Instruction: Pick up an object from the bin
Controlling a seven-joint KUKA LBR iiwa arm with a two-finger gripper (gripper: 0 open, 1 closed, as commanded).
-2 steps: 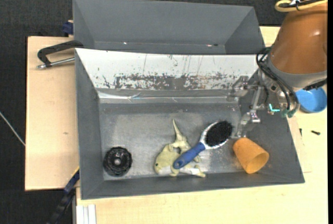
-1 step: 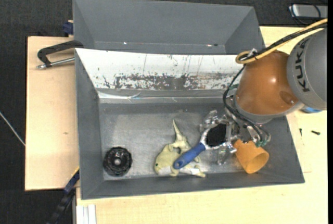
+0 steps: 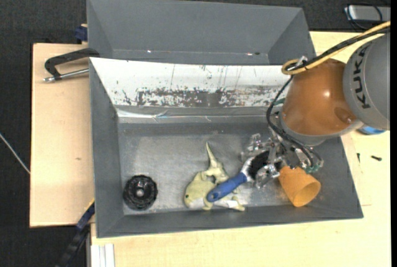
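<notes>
From my station, the gripper [image 3: 265,165] sits low in the right part of the bin [image 3: 104,148], under the arm's orange wrist cover [image 3: 313,101]. I cannot tell from here whether it is wide, narrow or closed on anything, because its tip is lost in a clutter of metal and shadow. It is at the dark far end of a blue-handled tool [image 3: 227,187], which runs from there toward the near left. I judge this to be the thing being worked on, though I won't say it is held.

An orange cup [image 3: 300,186] lies on its side just beside the gripper, to its near right. The tool's handle crosses a pale yellow toy figure [image 3: 203,185] on the middle of the floor. A black round piece [image 3: 139,191] sits well apart in the near left corner.

As for progress, the approach looks made. Nothing is lifted, and everything rests on the bin floor, so the grasp and the lift are left.

The count is one tool, one cup, one toy and one black piece, four things in all.
</notes>
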